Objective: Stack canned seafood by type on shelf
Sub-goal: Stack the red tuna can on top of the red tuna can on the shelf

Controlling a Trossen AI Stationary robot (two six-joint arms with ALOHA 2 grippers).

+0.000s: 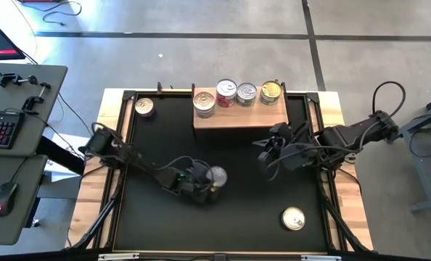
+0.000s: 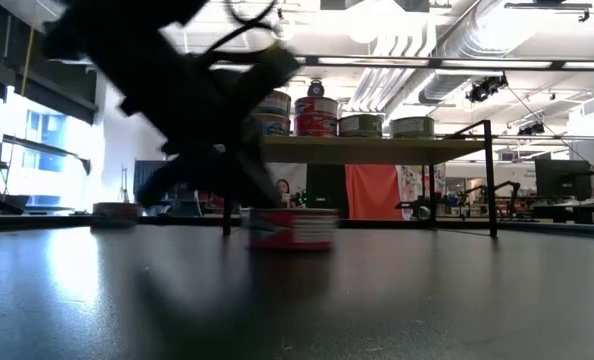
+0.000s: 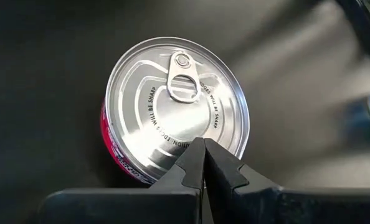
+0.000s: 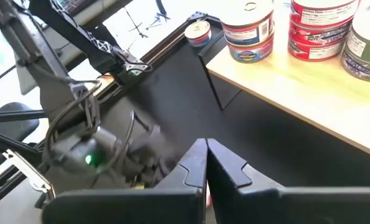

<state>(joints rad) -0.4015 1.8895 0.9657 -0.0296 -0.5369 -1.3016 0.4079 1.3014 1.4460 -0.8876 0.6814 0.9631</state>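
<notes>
A flat round tin of seafood (image 3: 175, 109), with a silver pull-tab lid and a red side label, sits upright on the black bench (image 1: 165, 225), just ahead of and partly beneath the left hand (image 3: 203, 163), whose two dark fingers are pressed together with nothing between them. The tin looks rigid, smooth and fairly light, so it would likely slip if pinched on the lid. The surest hold is probably across its sides, with the fingers spread first. The right hand (image 4: 206, 163) hovers over the bench nearer the shelf (image 1: 239, 116), its fingers also closed together and empty. The shelf, a light wooden platform, stands beyond both hands at the far edge of the bench and carries several tins: a white and blue stack (image 1: 204, 101), a red stack (image 1: 226, 92), a silver-lidded tin (image 1: 247, 93) and a gold-lidded tin (image 1: 271, 91). Two more loose tins lie well apart from the hands, one (image 1: 144, 107) beside the shelf's end and one gold-topped (image 1: 294, 218) on the near side of the bench.
</notes>
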